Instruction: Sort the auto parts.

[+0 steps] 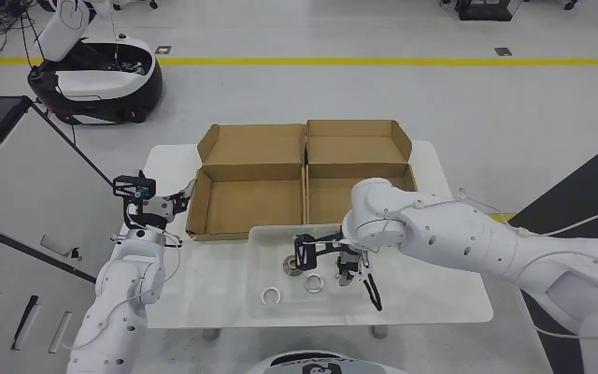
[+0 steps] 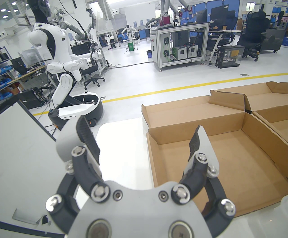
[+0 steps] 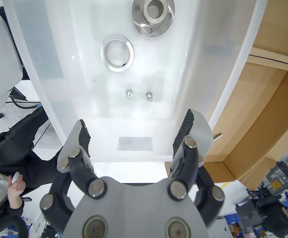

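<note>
- The right gripper [image 3: 136, 119] hangs over the translucent tray [image 3: 180, 67], fingers spread wide and nothing between them. I judge the step in hand to be picking a part out of the tray.
- All the parts but a small metal one in the right box lie on the tray floor. One bolt [image 3: 128, 93] and a second bolt [image 3: 148, 95] sit side by side, not touching, nearest the fingers. A flat ring [image 3: 117, 53] and a flanged hub lie beyond them and a second flat ring farthest off.
- The bolts are small and will likely roll or skid — take one at a time, centre the fingers on it and come down close to the tray floor before closing.
- I cannot tell whether the bolts stand or lie, so the wrist angle needs checking on the way down.
- At this spread the fingers could nudge the neighbouring bolt; narrowing them first should help.
- For either ring, one finger inside and one outside the rim looks the surest hold.
- The left box [image 2: 225, 162] and the right box [image 3: 254, 101] stand open just behind the tray — lift above both walls before carrying across.
- The left gripper [image 2: 139, 125] hovers above the tabletop [image 2: 121, 146] beside the left box, fingers wide open and holding nothing, well apart from the tray.
</note>
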Motion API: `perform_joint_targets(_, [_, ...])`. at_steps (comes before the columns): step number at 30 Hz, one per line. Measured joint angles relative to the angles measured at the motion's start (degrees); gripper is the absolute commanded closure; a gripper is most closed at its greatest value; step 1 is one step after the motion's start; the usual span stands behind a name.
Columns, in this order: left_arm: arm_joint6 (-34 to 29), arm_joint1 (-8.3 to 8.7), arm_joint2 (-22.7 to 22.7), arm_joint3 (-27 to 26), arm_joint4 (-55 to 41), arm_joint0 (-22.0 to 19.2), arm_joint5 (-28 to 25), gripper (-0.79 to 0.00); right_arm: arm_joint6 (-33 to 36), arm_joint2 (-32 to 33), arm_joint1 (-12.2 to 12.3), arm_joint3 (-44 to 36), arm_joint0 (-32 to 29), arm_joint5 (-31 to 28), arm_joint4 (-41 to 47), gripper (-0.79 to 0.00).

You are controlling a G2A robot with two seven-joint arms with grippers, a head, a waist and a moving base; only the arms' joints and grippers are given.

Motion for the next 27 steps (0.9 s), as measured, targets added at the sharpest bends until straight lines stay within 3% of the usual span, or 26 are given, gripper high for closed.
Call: perform_joint_targets(27, [0.0,0.0,0.0,0.0,0.0,0.0,0.0,-0.785,-0.7,0.7,0.4,-0.4,-2.3,1.3,-2.5,-0.785])
